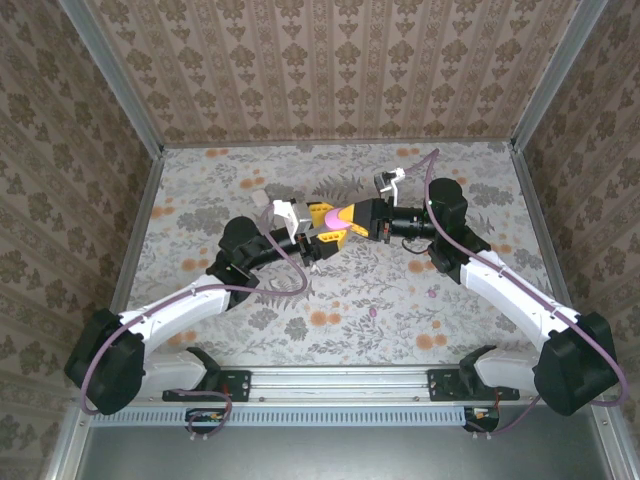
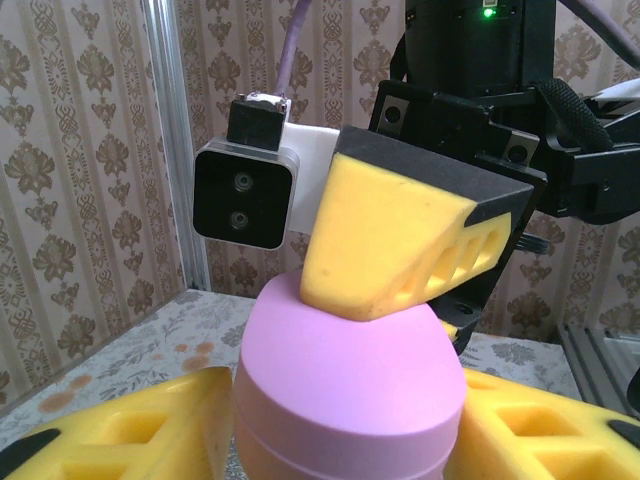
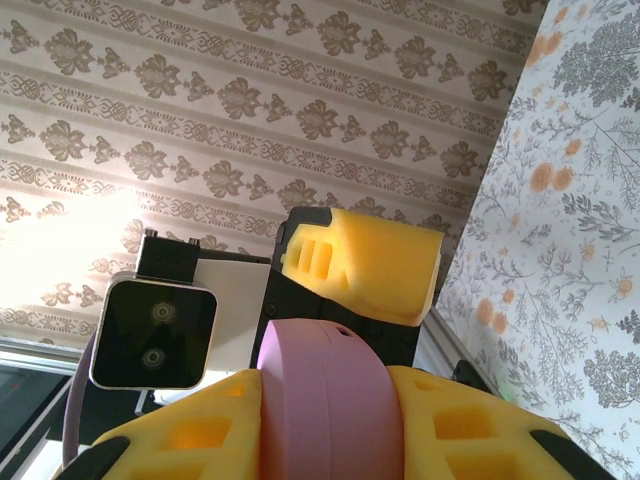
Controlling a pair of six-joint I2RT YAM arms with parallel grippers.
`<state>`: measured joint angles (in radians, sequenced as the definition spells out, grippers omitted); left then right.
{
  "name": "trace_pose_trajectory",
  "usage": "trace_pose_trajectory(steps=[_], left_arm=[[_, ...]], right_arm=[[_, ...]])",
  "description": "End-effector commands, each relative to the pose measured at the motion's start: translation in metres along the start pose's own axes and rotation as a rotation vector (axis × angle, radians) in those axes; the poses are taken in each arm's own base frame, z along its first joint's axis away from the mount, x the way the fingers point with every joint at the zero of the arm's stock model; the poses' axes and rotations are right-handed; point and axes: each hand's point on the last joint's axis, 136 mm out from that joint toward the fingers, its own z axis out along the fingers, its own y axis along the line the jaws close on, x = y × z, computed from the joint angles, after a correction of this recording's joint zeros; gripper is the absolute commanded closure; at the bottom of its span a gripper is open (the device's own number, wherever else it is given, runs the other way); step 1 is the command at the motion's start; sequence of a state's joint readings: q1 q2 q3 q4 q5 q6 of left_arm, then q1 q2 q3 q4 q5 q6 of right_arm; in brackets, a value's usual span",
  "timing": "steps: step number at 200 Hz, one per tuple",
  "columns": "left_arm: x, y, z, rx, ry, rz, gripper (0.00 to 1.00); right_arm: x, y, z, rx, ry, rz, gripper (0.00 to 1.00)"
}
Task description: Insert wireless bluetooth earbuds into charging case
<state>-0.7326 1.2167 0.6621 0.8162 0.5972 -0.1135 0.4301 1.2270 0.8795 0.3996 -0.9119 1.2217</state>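
Over tabletop (image 1: 400,300), L tool (image 2: 345,430) & R tool (image 3: 325,440) grip pink case (image 1: 345,216).

Beige damask-wallpaper walls (image 1: 330,70) beyond and either side of left gripper (image 1: 322,232) and right gripper (image 1: 352,216). Below them, floral table cover (image 1: 190,200): grey leaves, orange blooms. Aluminium corner posts (image 1: 112,80). Bright glare patch (image 3: 60,225) on wall beyond right gripper, right wrist view.

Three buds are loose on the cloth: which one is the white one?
The white earbud, lying beside the left arm, just beyond its wrist camera. The others are pink: one pink earbud just nearer the front edge, the other pink earbud farther right.
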Motion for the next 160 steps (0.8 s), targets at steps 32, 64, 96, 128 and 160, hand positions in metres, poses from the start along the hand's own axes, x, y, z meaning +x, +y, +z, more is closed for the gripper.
trace_pose_trajectory(steps=[32,64,96,128,160], left_arm=[[-0.022,-0.002,0.004,0.016,-0.055,0.035,0.46],[-0.024,-0.001,0.004,0.014,-0.061,0.036,0.45],[-0.024,-0.001,0.004,0.012,-0.059,0.037,0.46],[-0.022,-0.001,0.004,0.014,-0.055,0.035,0.5],[-0.021,-0.001,0.004,0.017,-0.051,0.034,0.48]], right_arm=[[-0.002,0.007,0.002,-0.036,-0.004,-0.021,0.81],[-0.001,-0.001,0.003,-0.016,-0.001,-0.008,0.81],[0.0,-0.001,0.003,-0.016,0.0,-0.008,0.81],[-0.001,0.002,0.003,-0.021,0.001,-0.014,0.81],[-0.002,0.005,0.002,-0.034,0.0,-0.013,0.81]])
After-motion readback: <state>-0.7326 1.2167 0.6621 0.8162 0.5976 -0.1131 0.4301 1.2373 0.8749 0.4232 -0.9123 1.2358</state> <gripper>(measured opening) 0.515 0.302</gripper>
